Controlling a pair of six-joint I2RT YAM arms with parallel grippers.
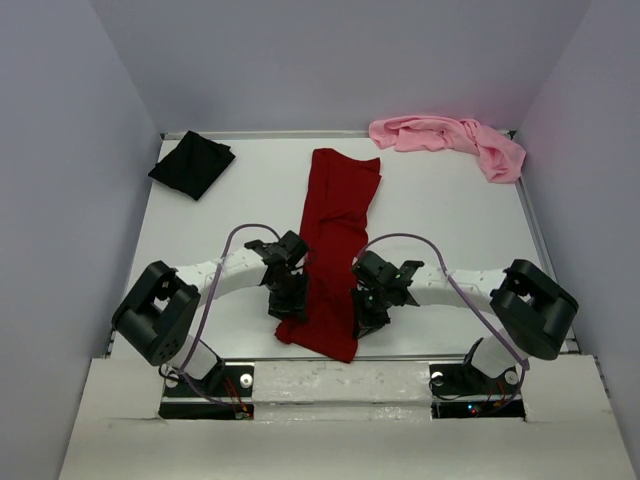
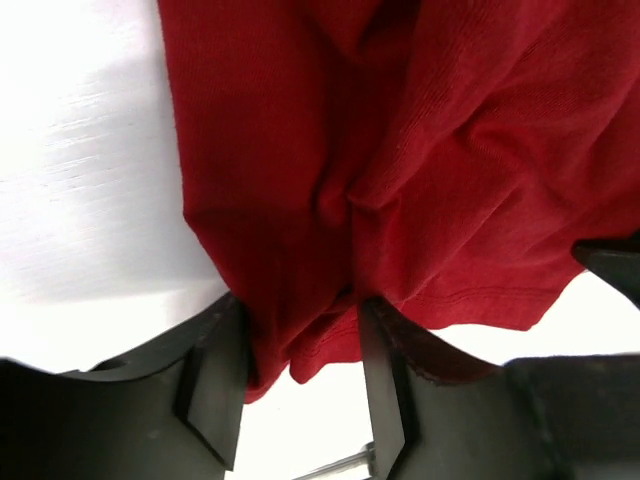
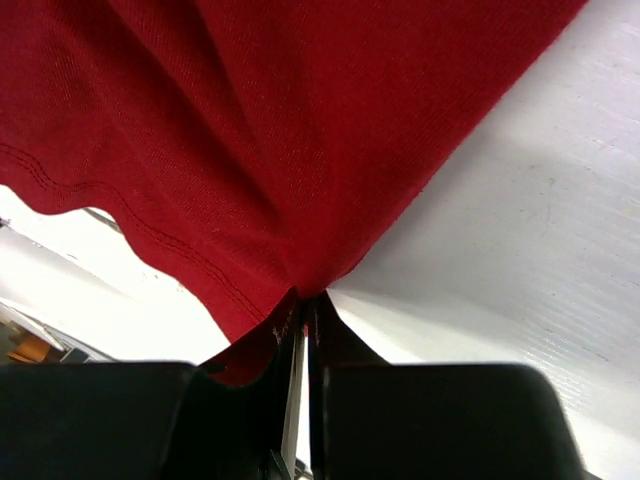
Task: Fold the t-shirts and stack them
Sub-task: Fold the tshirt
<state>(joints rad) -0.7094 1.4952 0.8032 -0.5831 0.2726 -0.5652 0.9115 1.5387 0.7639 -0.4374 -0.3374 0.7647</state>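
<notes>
Soft and limp, the dark red t-shirt (image 1: 335, 230) lies lengthwise on the middle of the counter (image 1: 450, 220), so we favour its near hem corners: our right end effector (image 3: 303, 300) pinches one, our left end effector (image 2: 300, 330) stands half-open around the other.
</notes>
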